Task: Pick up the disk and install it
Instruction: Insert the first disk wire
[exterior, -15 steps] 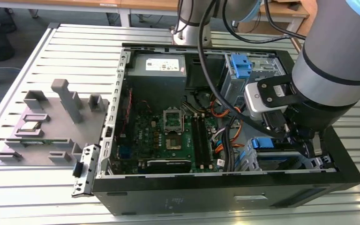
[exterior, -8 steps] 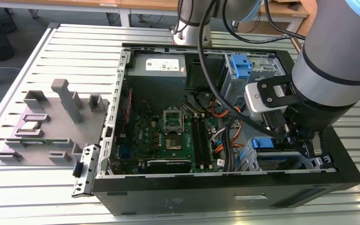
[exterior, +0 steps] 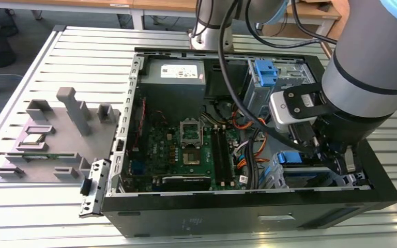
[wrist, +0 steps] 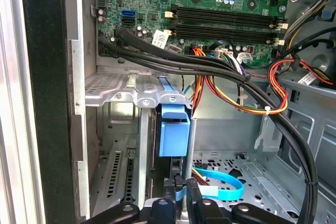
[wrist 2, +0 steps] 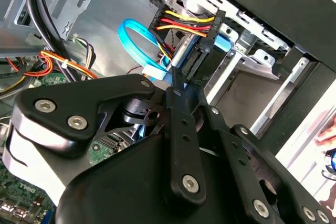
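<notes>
The disk (wrist: 174,132) stands on edge in the metal drive cage (wrist: 123,90) at the case's front corner, its blue rail facing up and its silver edge beside it. In the exterior view the disk (exterior: 291,157) shows as a blue strip in the bay at the lower right. My gripper (wrist: 184,187) is right at the disk's near end, fingers drawn together with their tips against it. In the second wrist view the gripper (wrist 2: 176,80) narrows to a thin point touching the disk (wrist 2: 223,44), beside a black power connector (wrist 2: 210,30).
The open computer case (exterior: 254,206) holds a motherboard (exterior: 184,150), a grey power-supply box (exterior: 174,77) and a lighter-blue bracket (exterior: 264,72) at the far side. Thick black cables (wrist: 210,69) and coloured wires cross above the cage. A blue flat cable (wrist: 220,184) loops close by. A grey fixture (exterior: 54,134) lies at the exterior view's left.
</notes>
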You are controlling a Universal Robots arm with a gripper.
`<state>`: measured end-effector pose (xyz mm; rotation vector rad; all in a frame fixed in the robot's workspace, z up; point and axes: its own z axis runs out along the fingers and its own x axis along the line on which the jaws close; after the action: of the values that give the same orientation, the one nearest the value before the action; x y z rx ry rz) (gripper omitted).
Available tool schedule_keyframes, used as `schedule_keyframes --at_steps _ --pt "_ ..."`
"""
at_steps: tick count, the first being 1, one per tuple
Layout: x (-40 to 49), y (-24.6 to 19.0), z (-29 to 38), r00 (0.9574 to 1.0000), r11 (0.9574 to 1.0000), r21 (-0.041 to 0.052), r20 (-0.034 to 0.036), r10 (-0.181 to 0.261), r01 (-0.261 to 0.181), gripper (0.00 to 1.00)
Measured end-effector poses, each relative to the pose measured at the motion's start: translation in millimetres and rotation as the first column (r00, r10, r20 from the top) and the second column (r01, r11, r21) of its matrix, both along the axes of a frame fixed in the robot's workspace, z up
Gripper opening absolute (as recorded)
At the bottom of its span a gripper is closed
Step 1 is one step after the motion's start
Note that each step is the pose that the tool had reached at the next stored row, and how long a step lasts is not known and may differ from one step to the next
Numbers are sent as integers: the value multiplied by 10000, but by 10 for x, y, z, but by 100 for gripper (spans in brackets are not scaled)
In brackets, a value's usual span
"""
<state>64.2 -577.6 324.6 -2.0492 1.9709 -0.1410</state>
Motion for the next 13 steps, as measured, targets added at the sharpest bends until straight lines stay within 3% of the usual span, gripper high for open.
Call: schedule_keyframes --at_steps 4,13 --pt "0 0 37 10000 10000 7 0 0 0 24" --pt "0 0 229 10000 10000 14 0 0 0 24"
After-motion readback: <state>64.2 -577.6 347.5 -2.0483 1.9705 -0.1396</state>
